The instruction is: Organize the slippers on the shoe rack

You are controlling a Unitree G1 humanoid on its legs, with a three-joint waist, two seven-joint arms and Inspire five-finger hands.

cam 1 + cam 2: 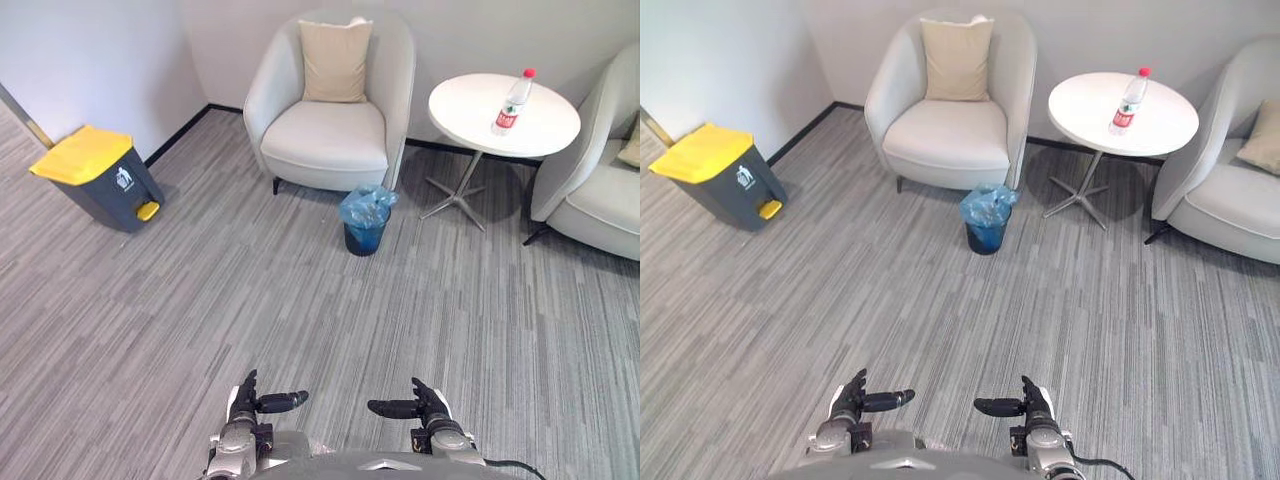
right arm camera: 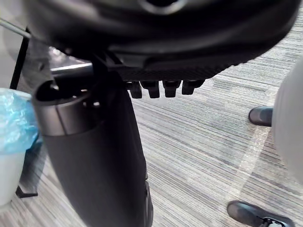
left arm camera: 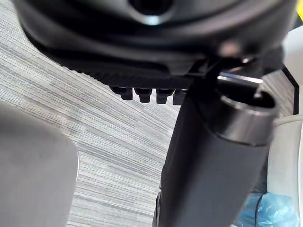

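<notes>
Slippers and shoe rack are what I'm after, but what my head camera faces is a sitting corner: a pale armchair (image 1: 328,100) with a cushion (image 1: 335,60) against the wall, a round white table (image 1: 503,113) carrying a water bottle (image 1: 513,102), a second armchair (image 1: 600,170) on my right, a small bin with a blue liner (image 1: 365,220) on the carpet between chair and table, and a grey pedal bin with a yellow lid (image 1: 98,175) off to my left. So where the slippers lie I cannot tell from here. My left hand (image 1: 262,403) and right hand (image 1: 412,407) hang low and close to the body, thumbs pointing toward each other, fingers relaxed and holding nothing; I read that as a carrying-free travel posture, arms tucked so they clear the furniture. In the right wrist view dark shoes (image 2: 262,115) of a person stand on the carpet nearby. My judgement: the rack lies somewhere outside this gaze.
</notes>
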